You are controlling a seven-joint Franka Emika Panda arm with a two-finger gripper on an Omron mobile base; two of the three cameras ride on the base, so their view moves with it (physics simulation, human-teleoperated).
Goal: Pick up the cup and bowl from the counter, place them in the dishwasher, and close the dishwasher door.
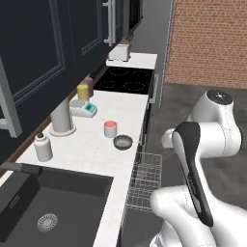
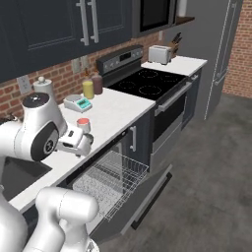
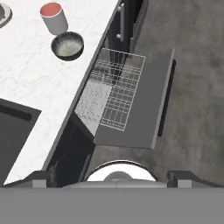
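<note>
A red brick wall (image 1: 207,41) closes the far end of the kitchen, and brick also lines the backsplash (image 2: 64,74) beneath dark navy upper cabinets (image 2: 59,22) with silver handles. The floor (image 2: 211,162) is mottled dark grey, and a tall grey refrigerator (image 2: 219,49) stands beside the range

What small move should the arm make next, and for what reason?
Probably swing the open gripper over the counter toward the cup, then lower onto it. The cup and the bowl both stand on the counter, side by side near its front edge, and nothing is held. The dishwasher door is already down and the rack pulled out, ready for loading.
</note>
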